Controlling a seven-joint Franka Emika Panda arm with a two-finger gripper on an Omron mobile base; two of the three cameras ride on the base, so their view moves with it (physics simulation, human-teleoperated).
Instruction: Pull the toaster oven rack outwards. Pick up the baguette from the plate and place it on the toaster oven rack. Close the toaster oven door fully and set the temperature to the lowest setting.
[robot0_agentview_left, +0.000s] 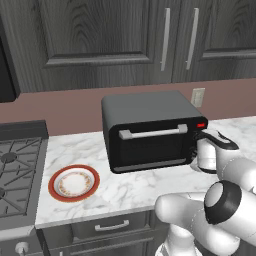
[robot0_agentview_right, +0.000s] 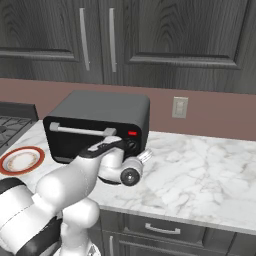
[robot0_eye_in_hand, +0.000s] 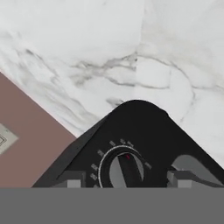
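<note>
Two fingers (robot0_eye_in_hand: 72, 180) flank toaster oven (robot0_eye_in_hand: 144, 127) knob (robot0_eye_in_hand: 124, 169).

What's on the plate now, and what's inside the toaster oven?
The plate looks bare: just its speckled white middle and red-orange rim, no bread. The toaster oven has its door shut, and the dark glass hides whatever sits inside, so the rack and baguette cannot be seen.

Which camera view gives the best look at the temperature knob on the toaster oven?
The hand view: the knob sits close, between the pincer fingertips, with its dial marks visible. In the right base view it is a small dark knob beside the wrist. In the left base view the wrist covers that corner.
</note>
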